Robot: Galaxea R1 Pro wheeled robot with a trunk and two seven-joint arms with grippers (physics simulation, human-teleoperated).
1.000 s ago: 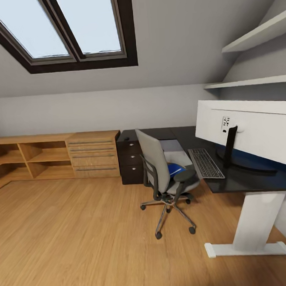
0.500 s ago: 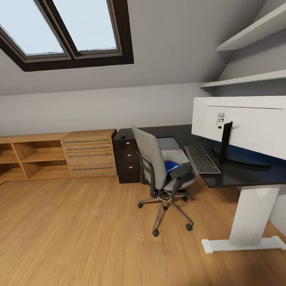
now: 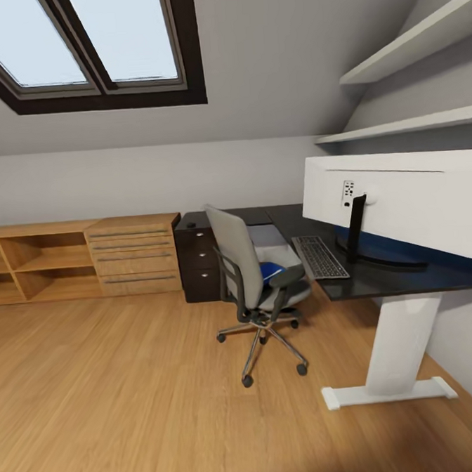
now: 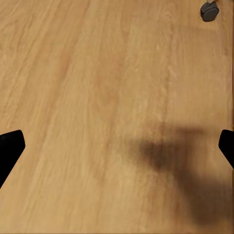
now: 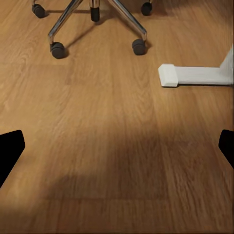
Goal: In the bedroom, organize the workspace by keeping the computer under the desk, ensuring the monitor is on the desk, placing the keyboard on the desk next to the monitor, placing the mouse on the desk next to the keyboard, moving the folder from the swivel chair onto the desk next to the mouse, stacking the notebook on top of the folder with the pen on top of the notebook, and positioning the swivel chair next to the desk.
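The grey swivel chair (image 3: 247,270) stands on the wood floor with its seat tucked toward the desk (image 3: 380,282). The blue folder (image 3: 269,270) lies on its seat. On the glossy black desk top, the monitor (image 3: 410,203) shows its white back, and the keyboard (image 3: 320,257) lies beside its stem. A light-grey box, apparently the computer (image 3: 265,235), sits under the desk behind the chair back. My left gripper (image 4: 117,151) and right gripper (image 5: 117,151) hang open over bare floor, holding nothing. Notebook and pen are out of view.
A black drawer unit (image 3: 199,263) with a small dark object on top adjoins the desk. Low oak shelves and drawers (image 3: 89,257) run along the back wall. The desk's white foot (image 5: 195,74) and chair castors (image 5: 57,49) lie ahead of my right gripper. Wall shelves (image 3: 406,44) hang above the desk.
The whole head picture has shifted left and slightly up, so the camera has moved. Chair, desk and the things on it stand as before.
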